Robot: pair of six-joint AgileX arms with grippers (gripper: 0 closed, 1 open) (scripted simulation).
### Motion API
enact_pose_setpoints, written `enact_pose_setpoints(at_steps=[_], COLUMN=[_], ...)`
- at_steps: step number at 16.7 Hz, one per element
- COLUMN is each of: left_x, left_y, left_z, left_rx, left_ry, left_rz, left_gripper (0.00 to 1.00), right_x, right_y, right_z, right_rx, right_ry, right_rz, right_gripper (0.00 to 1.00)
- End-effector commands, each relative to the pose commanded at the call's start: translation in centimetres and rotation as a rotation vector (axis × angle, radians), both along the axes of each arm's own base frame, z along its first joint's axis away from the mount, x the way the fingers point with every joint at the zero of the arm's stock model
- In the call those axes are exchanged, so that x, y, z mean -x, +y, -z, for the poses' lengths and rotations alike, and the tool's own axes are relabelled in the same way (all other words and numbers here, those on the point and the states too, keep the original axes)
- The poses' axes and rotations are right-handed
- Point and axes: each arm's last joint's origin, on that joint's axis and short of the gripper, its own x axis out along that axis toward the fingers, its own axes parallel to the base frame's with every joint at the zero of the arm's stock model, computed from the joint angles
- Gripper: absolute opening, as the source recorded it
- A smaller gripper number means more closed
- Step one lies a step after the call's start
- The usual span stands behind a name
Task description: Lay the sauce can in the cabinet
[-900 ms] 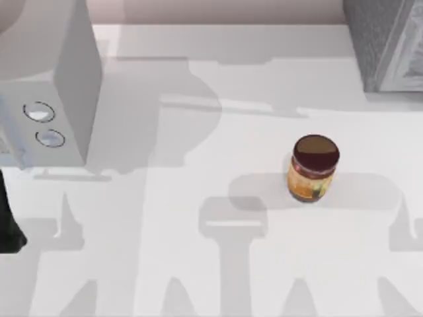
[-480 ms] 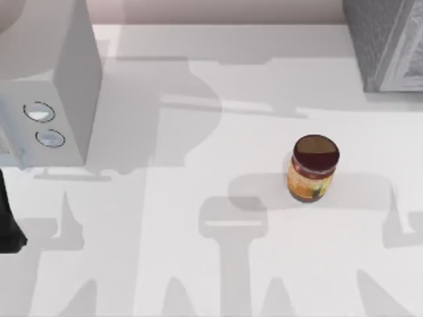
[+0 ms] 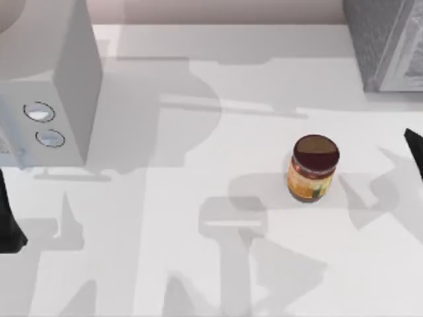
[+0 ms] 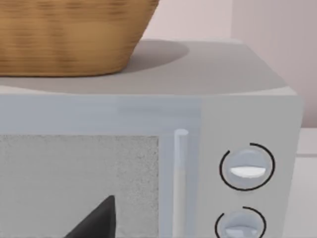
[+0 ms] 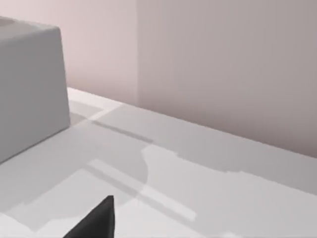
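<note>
The sauce can [image 3: 313,168], a small jar with a dark maroon lid and an orange-yellow label, stands upright on the white table, right of centre in the top view. The cabinet [image 3: 383,41], a dark-grey speckled box, sits at the back right corner. A dark tip of my right gripper [image 3: 415,150] shows at the right edge, well to the right of the can and apart from it. The same gripper appears as a dark wedge [image 5: 95,221] in the right wrist view. My left gripper [image 3: 8,224] is parked at the left edge, its dark part [image 4: 96,221] facing the pale box.
A pale smooth box [image 3: 46,86] with two round silver knobs [image 3: 39,112] stands at the back left. In the left wrist view a wicker basket [image 4: 64,34] rests on top of it. The white table [image 3: 198,264] stretches between the can and the box.
A dark tip of my right gripper has come into the top view at the right edge, and the arm shadows on the table have shifted. The sauce can has not moved.
</note>
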Motion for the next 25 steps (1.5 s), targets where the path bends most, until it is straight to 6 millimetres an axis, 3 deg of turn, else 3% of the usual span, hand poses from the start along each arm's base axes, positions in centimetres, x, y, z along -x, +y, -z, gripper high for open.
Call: enact_pose_setpoints(at_steps=[3, 6, 9, 12, 15, 18, 21, 25], left_x=[0.0, 0.0, 0.0, 0.0, 0.0, 0.0, 0.0, 0.0], left_y=[0.0, 0.0, 0.0, 0.0, 0.0, 0.0, 0.0, 0.0], left_z=[0.0, 0.0, 0.0, 0.0, 0.0, 0.0, 0.0, 0.0], left_rx=[0.000, 0.000, 0.000, 0.000, 0.000, 0.000, 0.000, 0.000], left_ry=[0.000, 0.000, 0.000, 0.000, 0.000, 0.000, 0.000, 0.000], left_rz=[0.000, 0.000, 0.000, 0.000, 0.000, 0.000, 0.000, 0.000], left_gripper=[1.00, 1.00, 1.00, 1.00, 1.00, 1.00, 1.00, 1.00], right_x=[-4.3, -9.3, -13.9, -17.2, -18.9, -19.5, -19.6, -19.6], right_y=[0.8, 1.2, 1.0, 0.4, -0.3, -0.8, -1.0, -1.0], right_z=[-0.1, 1.6, 5.4, 10.6, 15.8, 19.4, 20.8, 20.8], right_rx=[0.020, 0.027, 0.017, -0.007, -0.036, -0.056, -0.064, -0.064], right_ry=[0.009, 0.013, 0.014, 0.011, 0.004, -0.009, -0.016, -0.016], right_rz=[-0.217, -0.421, -0.602, -0.755, -0.878, -0.962, -0.998, -0.998], right_gripper=[1.00, 1.00, 1.00, 1.00, 1.00, 1.00, 1.00, 1.00])
